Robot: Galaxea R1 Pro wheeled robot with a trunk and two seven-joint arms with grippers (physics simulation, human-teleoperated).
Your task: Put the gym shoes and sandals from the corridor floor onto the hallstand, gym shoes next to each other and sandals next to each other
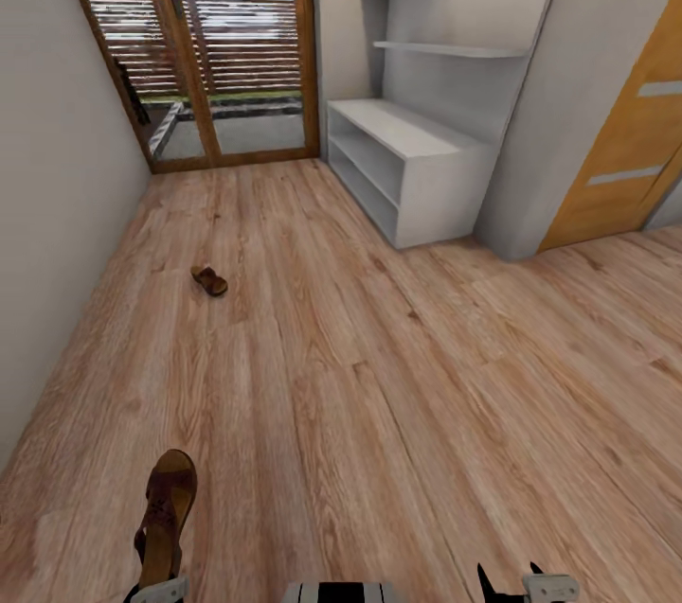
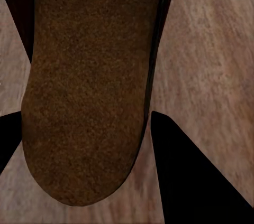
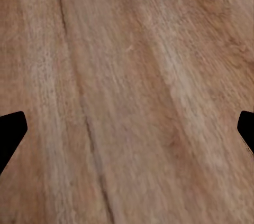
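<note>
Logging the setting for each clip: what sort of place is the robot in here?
Most likely a home entrance corridor: wood-plank floor, a glazed wooden door onto a fenced yard, and a pale hallstand with open shoe shelves. One brown sandal lies on the floor; the left gripper holds another sandal.

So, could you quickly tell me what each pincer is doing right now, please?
Left pincer: closed on a brown sandal, held above the floor.
Right pincer: open, holding nothing, over bare wood floor.

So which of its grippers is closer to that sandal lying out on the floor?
Left. The left gripper, holding the other sandal, sits on the lying sandal's side; the right gripper is farther across.
</note>
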